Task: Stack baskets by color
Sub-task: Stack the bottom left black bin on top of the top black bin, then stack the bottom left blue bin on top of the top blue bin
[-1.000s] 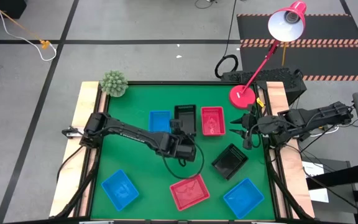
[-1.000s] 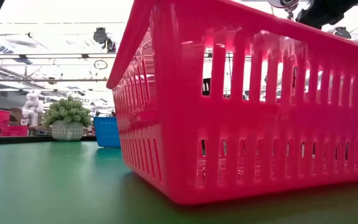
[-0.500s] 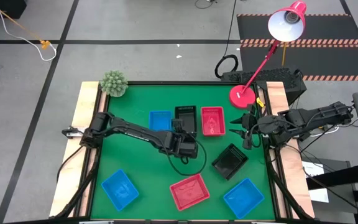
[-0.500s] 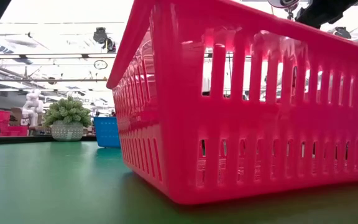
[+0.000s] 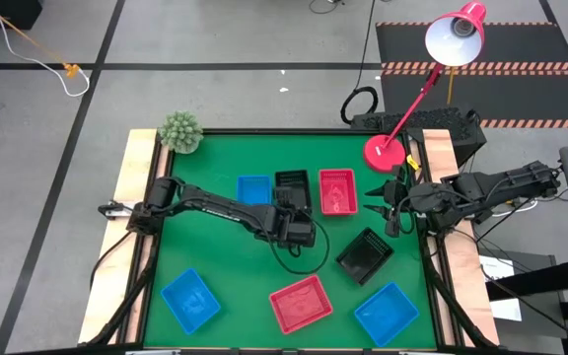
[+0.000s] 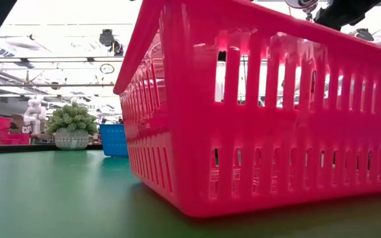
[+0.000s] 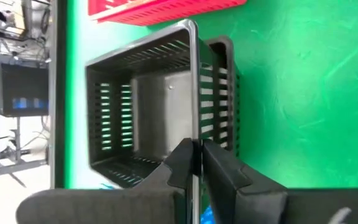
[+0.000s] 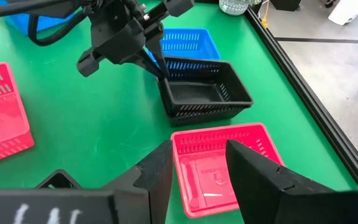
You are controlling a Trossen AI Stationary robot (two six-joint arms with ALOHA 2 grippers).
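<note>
**Left gripper pinches the wall of a nested black basket**

The green table (image 5: 215, 256) carries baskets spread apart: blue ones (image 5: 189, 300) at the front corners, a red basket (image 5: 301, 303) between them. At the far middle, the black stack (image 5: 292, 183) sits between a blue basket (image 5: 253, 190) and a red one (image 5: 336, 190). The left gripper (image 7: 196, 158) clamps the upper black basket's wall. The right gripper (image 8: 199, 163) hangs spread apart, holding nothing, by the right edge.
</note>
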